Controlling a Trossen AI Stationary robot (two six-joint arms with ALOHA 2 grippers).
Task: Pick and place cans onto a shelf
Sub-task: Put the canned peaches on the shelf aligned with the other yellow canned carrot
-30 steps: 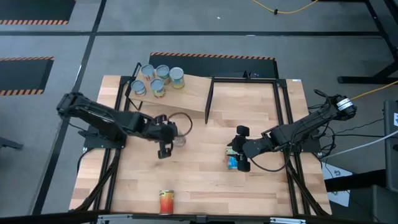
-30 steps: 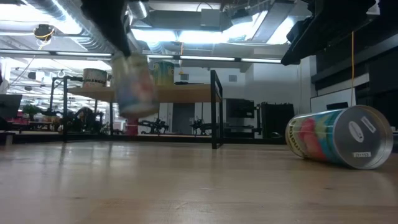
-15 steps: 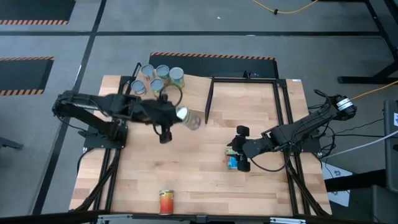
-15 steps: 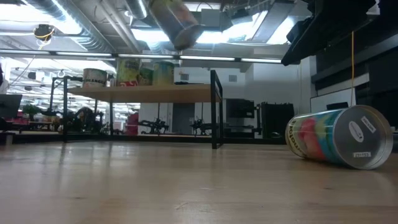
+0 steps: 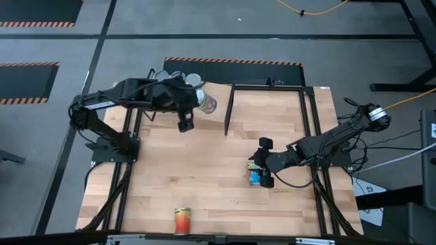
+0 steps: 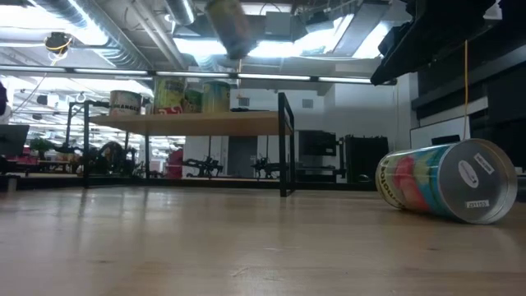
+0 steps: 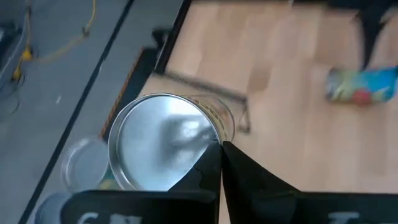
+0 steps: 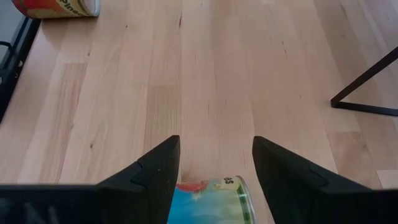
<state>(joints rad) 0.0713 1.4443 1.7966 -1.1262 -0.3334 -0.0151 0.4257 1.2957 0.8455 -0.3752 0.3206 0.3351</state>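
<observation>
The can (image 5: 206,103) you carry, clamped in the left gripper (image 5: 197,104), hangs tilted above the shelf (image 5: 211,95) beside the standing cans (image 6: 168,95), so a careless descent may topple them; the right gripper (image 8: 214,163) straddles, fingers spread, a blue can (image 8: 209,201) lying on the table (image 5: 218,197).

overhead straight down, low level tabletop, both showing shelf (image 5: 214,102)

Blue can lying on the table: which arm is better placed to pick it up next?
Right. The right gripper sits open directly over the blue can, fingers either side. The left gripper is busy, holding another can above the shelf.
</observation>
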